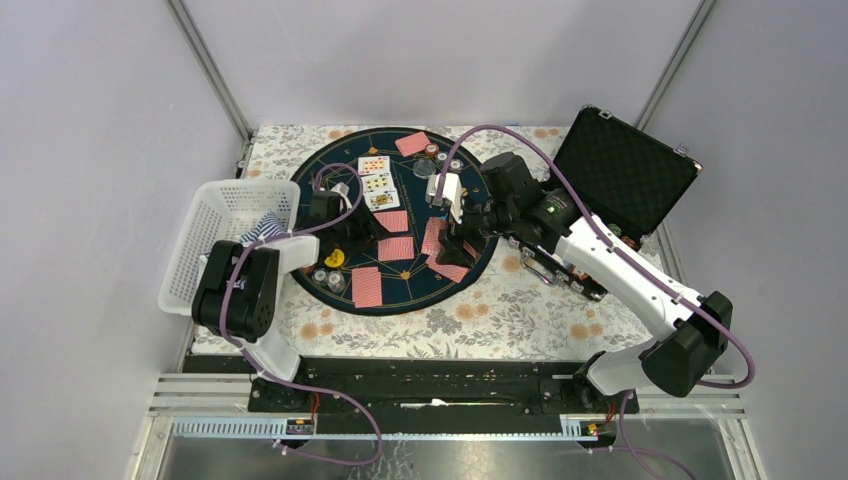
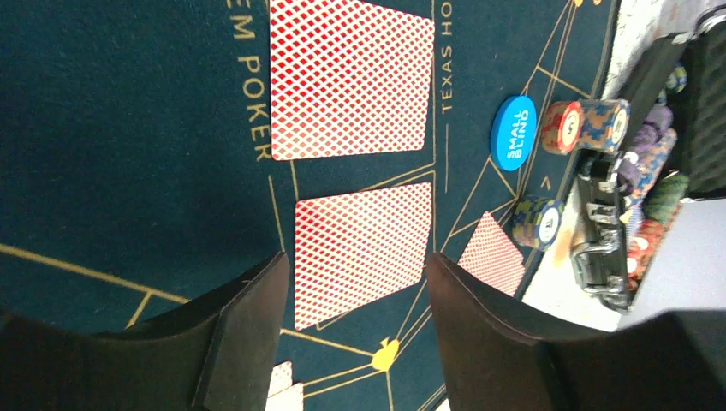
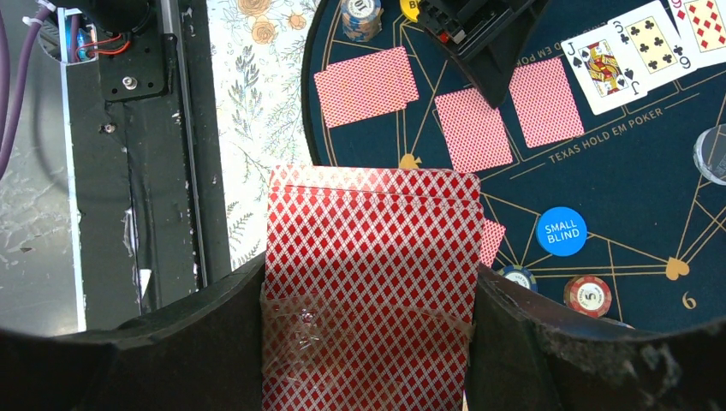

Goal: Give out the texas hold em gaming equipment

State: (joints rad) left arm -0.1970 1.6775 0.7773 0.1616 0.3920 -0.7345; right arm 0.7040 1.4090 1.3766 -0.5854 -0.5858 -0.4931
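My right gripper (image 3: 368, 295) is shut on a taped deck of red-backed cards (image 3: 372, 240), held above the mat's near right part (image 1: 447, 243). My left gripper (image 2: 355, 278) is open and empty, low over a face-down card (image 2: 360, 253) on the mat; in the top view it sits left of centre (image 1: 365, 228). Several face-down cards (image 1: 396, 248) and three face-up cards (image 1: 375, 180) lie on the mat. A blue small-blind button (image 3: 562, 231) lies near striped chips (image 3: 587, 295). A yellow button (image 1: 337, 258) and chips (image 1: 328, 280) lie at the mat's near left.
The round dark-blue mat (image 1: 400, 300) lies on a floral cloth. A white basket (image 1: 215, 240) stands at the left edge. The open black case (image 1: 625, 170) with more chips stands at the back right. A clear round piece (image 3: 715, 154) lies on the mat.
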